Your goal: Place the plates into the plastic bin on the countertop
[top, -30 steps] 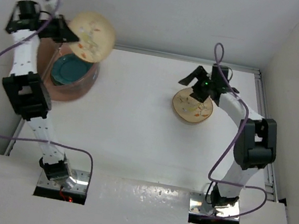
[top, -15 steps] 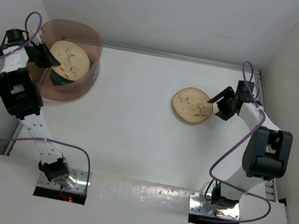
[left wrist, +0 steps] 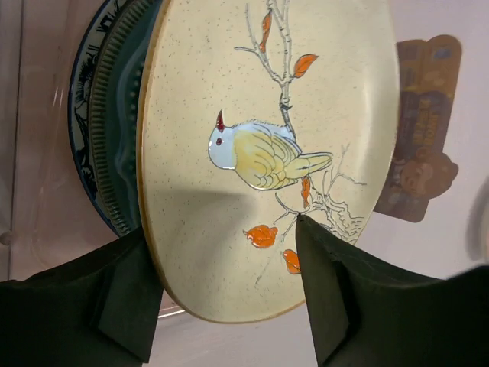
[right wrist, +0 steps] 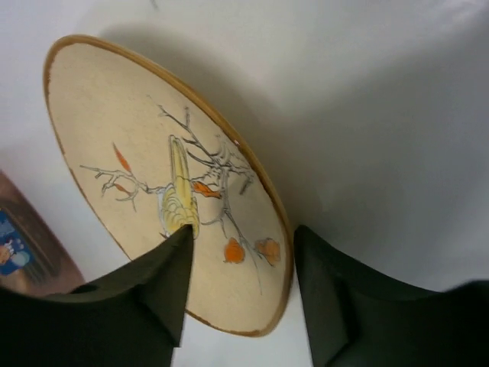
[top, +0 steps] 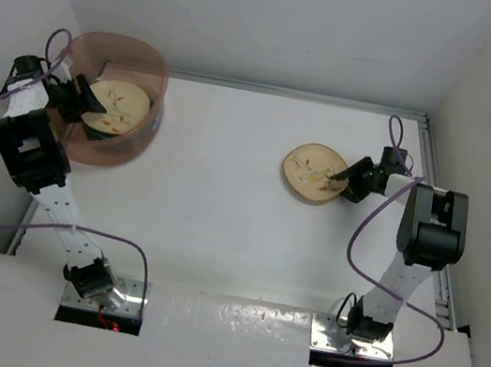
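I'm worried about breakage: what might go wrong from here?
The right gripper straddles the rim of the flat-lying bird plate; closing may just shove it across the countertop. The left gripper stands open around the binned bird plate, close to the teal plate beneath; pulling out might drag either.

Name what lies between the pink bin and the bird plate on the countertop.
Nothing: the top view shows only bare white countertop between the bin and that plate.
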Motion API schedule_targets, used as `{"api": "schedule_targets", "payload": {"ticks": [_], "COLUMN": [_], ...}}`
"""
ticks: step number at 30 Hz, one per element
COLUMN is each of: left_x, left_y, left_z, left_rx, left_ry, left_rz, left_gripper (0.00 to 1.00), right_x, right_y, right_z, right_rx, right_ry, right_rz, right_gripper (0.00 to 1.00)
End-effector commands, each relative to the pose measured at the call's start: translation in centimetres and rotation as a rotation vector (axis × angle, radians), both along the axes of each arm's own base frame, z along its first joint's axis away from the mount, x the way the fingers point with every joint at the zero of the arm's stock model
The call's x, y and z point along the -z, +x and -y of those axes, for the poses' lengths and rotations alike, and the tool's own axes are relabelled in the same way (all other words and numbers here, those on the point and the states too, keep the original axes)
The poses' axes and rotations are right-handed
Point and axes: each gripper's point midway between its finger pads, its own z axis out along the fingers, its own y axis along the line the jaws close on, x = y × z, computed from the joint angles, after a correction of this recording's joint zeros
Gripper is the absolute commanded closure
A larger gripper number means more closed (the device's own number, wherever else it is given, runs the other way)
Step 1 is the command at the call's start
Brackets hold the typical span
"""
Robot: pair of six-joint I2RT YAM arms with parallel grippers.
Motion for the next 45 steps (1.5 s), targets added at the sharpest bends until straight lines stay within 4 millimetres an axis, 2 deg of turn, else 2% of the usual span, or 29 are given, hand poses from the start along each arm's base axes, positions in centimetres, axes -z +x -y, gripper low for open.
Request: {"api": "schedule_targets", "payload": {"ticks": [1,2,3,4,5,8,9,11,12,13,14,16,17,19,20,21,22,23,24,25,26,28,29,31,34,37,38,40,45], "left_x": [1.0,0.8,0.7,0.6,0.2,-2.4,-4.1,-6.8,-9.5,-11.1,-12.8,-15.8,-18.2,-20.1,-20.9,-21.2,-21.2,-20.4,-18.8,-17.7,-17.0,-15.1,-14.7,-13.8,-13.5,-13.3,-13.3,-13.2,-12.9], "left_y": [-1.3,-1.6,-1.9,-2.1,-2.2,-2.4,-2.3,-2.0,-1.8,-1.5,-1.1,-0.1,0.0,0.9,1.1,1.6,1.4,1.4,1.4,1.1,1.2,0.6,0.5,0.1,-0.8,-1.6,-1.6,-2.1,-3.1], "left_z": [-0.3,-0.6,-0.8,-1.1,-1.2,-2.5,-2.2,-2.3,-2.4,-2.3,-2.3,-0.5,0.6,5.8,8.0,12.5,14.9,17.2,19.6,22.7,24.2,27.9,28.8,30.3,31.8,32.8,32.9,32.9,33.9], "left_rx": [0.015,0.020,0.020,0.020,0.022,0.001,0.007,0.011,0.006,0.002,0.006,0.048,0.074,0.228,0.289,0.403,0.464,0.526,0.598,0.669,0.700,0.793,0.816,0.856,0.898,0.932,0.932,0.931,0.965], "left_ry": [0.104,0.145,0.161,0.180,0.215,0.302,0.336,0.392,0.432,0.462,0.488,0.520,0.549,0.513,0.501,0.441,0.399,0.347,0.271,0.226,0.190,0.103,0.083,0.036,-0.048,-0.106,-0.106,-0.112,-0.183], "left_rz": [-0.088,-0.118,-0.132,-0.145,-0.166,-0.159,-0.129,-0.077,-0.022,0.015,0.066,0.161,0.231,0.338,0.378,0.430,0.444,0.440,0.425,0.409,0.397,0.358,0.353,0.335,0.330,0.327,0.327,0.315,0.307], "left_gripper": [0.30,0.28,0.26,0.21,0.19,0.04,0.02,0.00,0.00,0.00,0.00,0.00,0.00,0.00,0.00,0.00,0.00,0.00,0.00,0.00,0.00,0.00,0.00,0.00,0.06,0.29,0.45,0.64,0.96], "right_x": [2.4,3.1,3.1,3.6,4.0,3.7,3.1,0.8,-1.1,-2.1,-4.9,-7.0,-9.8,-12.6,-14.6,-15.4,-17.2,-19.1,-20.0,-21.8,-21.7,-23.4,-23.9,-25.9,-27.2,-27.2,-27.2,-26.9,-26.2], "right_y": [-0.4,-0.6,-0.5,-0.6,-0.8,-0.3,-0.4,1.0,1.3,1.7,2.3,2.6,3.1,3.6,3.5,3.4,4.1,3.7,4.3,3.9,3.7,4.2,4.1,4.0,3.9,3.9,3.9,4.0,4.1], "right_z": [-0.6,-0.7,-0.8,-0.8,-0.7,-1.2,-1.7,-3.0,-4.7,-5.2,-6.2,-8.4,-10.1,-12.5,-15.1,-16.3,-17.4,-20.1,-20.9,-23.1,-23.7,-25.2,-25.8,-27.3,-27.9,-28.2,-28.1,-28.3,-28.7], "right_rx": [0.005,0.004,0.006,0.008,0.009,-0.022,-0.046,-0.117,-0.177,-0.205,-0.246,-0.308,-0.354,-0.417,-0.484,-0.511,-0.537,-0.595,-0.608,-0.646,-0.663,-0.682,-0.694,-0.720,-0.729,-0.733,-0.732,-0.730,-0.731], "right_ry": [0.024,0.027,0.030,0.030,0.032,0.041,0.061,0.065,0.090,0.081,0.094,0.102,0.110,0.123,0.143,0.153,0.161,0.192,0.203,0.241,0.252,0.283,0.302,0.335,0.359,0.363,0.359,0.364,0.372], "right_rz": [-0.018,-0.034,-0.029,-0.041,-0.054,-0.031,-0.020,0.107,0.167,0.214,0.291,0.367,0.437,0.512,0.559,0.578,0.627,0.669,0.691,0.730,0.732,0.765,0.775,0.824,0.848,0.855,0.857,0.848,0.832], "right_gripper": [0.49,0.55,0.70,0.79,1.00,1.00,1.00,1.00,1.00,1.00,1.00,1.00,1.00,1.00,1.00,1.00,1.00,1.00,1.00,1.00,1.00,1.00,1.00,1.00,1.00,1.00,1.00,1.00,1.00]}}
